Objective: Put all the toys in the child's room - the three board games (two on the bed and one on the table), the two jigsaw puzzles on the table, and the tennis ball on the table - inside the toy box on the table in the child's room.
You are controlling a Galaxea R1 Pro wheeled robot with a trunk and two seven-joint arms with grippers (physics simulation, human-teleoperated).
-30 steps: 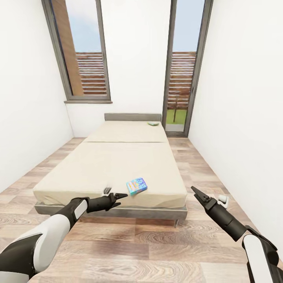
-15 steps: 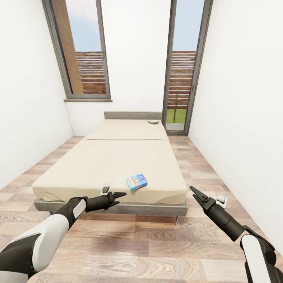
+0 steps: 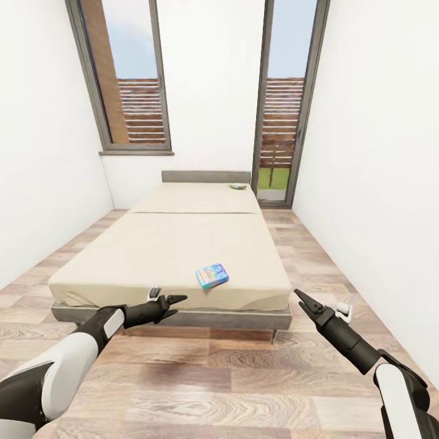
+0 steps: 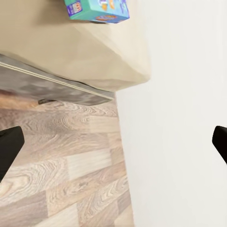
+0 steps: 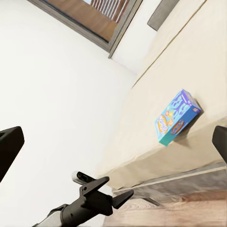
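A small blue board game (image 3: 212,275) lies flat on the cream bed (image 3: 171,244) near its foot edge; it shows as well in the left wrist view (image 4: 97,9) and the right wrist view (image 5: 176,118). A second flat greenish board game (image 3: 238,188) lies at the far end by the headboard. My left gripper (image 3: 175,304) hovers open just before the bed's foot, left of the blue box and lower. My right gripper (image 3: 303,298) is open over the floor past the bed's right corner. The table, toy box, jigsaw puzzles and tennis ball are out of view.
White walls close in on both sides of the bed. A tall window (image 3: 125,79) stands at the back left and a glass door (image 3: 280,122) at the back right. Wooden floor (image 3: 231,378) runs along the bed's sides and in front of its grey frame (image 3: 183,318).
The whole view has shifted, so the bed sits a little higher. My left gripper has drawn back to the left and slightly up in view, away from the blue box.
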